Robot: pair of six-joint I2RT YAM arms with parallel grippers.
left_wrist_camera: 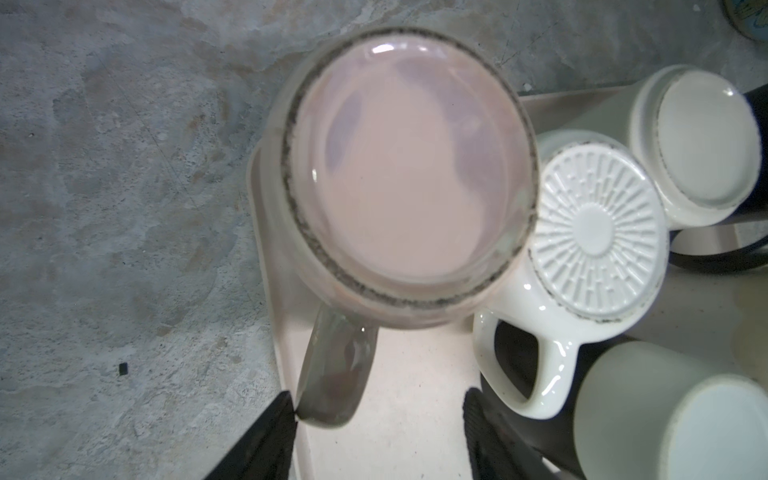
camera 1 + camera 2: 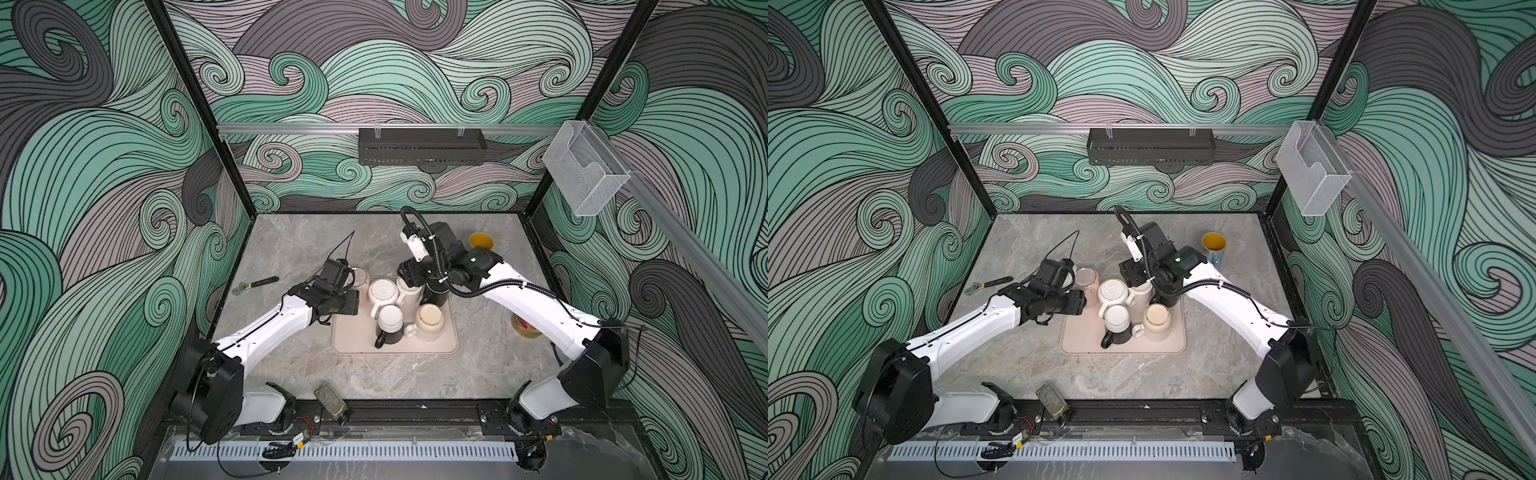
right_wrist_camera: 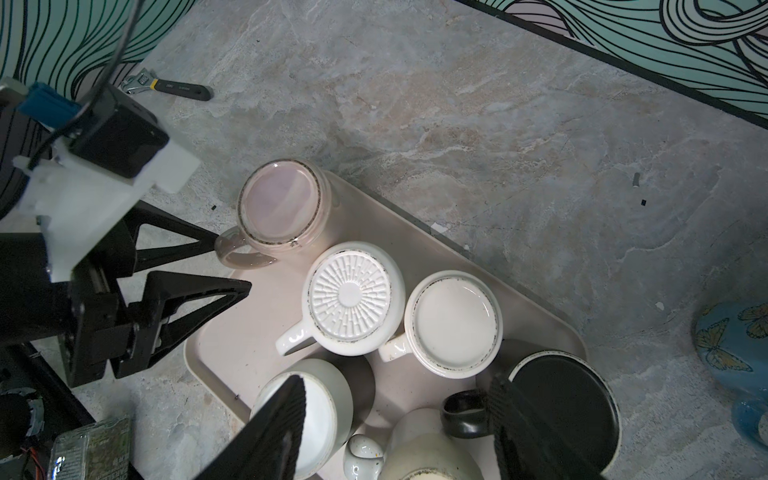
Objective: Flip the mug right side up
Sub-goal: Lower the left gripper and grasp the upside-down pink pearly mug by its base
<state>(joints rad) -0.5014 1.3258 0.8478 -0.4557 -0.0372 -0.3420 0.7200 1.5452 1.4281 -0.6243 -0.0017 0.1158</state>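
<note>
Left wrist view | pink mug (image 1: 407, 178) inverted on tray (image 1: 419, 357) corner | likely rigid, slick, fragile | grasp handle (image 1: 336, 370) | left end effector (image 1: 380, 405) spread astride handle | right end effector (image 3: 398, 381) spread, empty, above tray

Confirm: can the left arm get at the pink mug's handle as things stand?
Probably yes. The left gripper stands open with the handle of the pink mug between its fingers and nothing blocking it, though the ribbed white mug crowds one side.
</note>
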